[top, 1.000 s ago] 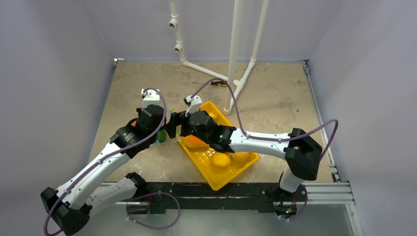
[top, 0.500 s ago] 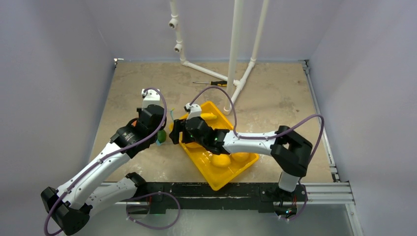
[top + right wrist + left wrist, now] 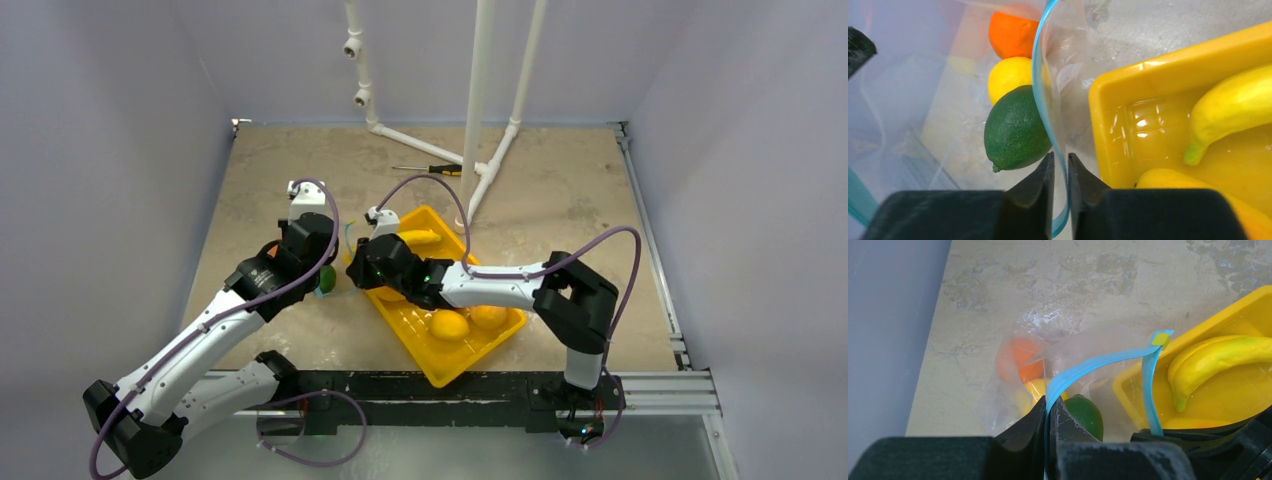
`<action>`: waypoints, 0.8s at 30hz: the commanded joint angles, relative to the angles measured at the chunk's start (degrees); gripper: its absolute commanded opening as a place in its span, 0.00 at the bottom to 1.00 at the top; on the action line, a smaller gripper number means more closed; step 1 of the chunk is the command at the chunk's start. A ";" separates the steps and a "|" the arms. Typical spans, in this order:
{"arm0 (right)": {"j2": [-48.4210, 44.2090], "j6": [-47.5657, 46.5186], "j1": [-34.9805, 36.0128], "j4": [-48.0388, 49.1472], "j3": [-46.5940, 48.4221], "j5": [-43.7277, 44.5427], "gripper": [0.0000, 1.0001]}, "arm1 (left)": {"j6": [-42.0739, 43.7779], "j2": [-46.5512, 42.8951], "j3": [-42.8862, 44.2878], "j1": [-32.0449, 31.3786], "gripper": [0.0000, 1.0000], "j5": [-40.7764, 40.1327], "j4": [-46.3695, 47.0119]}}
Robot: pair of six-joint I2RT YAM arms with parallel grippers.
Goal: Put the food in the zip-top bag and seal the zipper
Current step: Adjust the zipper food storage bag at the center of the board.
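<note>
The zip-top bag (image 3: 1020, 332) is resting on the table (image 3: 560, 220), just beside the left edge of the yellow tray (image 3: 1148, 75), with its mouth spread wide. Its zipper (image 3: 1098, 362) is being pinched on one side by the left gripper (image 3: 1050, 422), whose jaws are pressed together on the teal-blue strip. On the tray side the same strip is being straddled by the right gripper (image 3: 1060, 175). Its jaws are being brought almost together around it, with a narrow gap showing; whether the strip is truly being squeezed cannot be told.

Three fruits are being held inside the bag: an orange (image 3: 1013, 32), a lemon (image 3: 1008, 77) and a dark green fruit (image 3: 1015, 130), lying close together. A banana (image 3: 1218, 360) is being kept in the tray, at its far end, and two more yellow-orange fruits (image 3: 449, 324) at its near end. Well beyond the tray, a screwdriver (image 3: 430, 168) is lying by the white pipes (image 3: 478, 100).
</note>
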 commanded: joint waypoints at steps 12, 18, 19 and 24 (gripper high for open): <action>-5.40 -5.30 0.11 0.35 7.71 0.14 0.00 | -2.60 -4.06 4.72 -0.36 0.00 -3.73 -5.00; -6.50 -10.40 0.11 -3.76 12.89 -0.98 0.00 | -5.13 -4.87 10.49 -0.31 0.00 -0.05 -10.64; -6.55 -11.18 0.04 -4.60 13.78 -1.35 0.00 | -5.46 -4.65 11.59 -0.24 0.00 -0.13 -11.74; -7.09 -14.43 -0.49 -6.36 17.65 -4.85 0.00 | -6.11 -3.09 16.27 -0.32 0.00 0.89 -17.12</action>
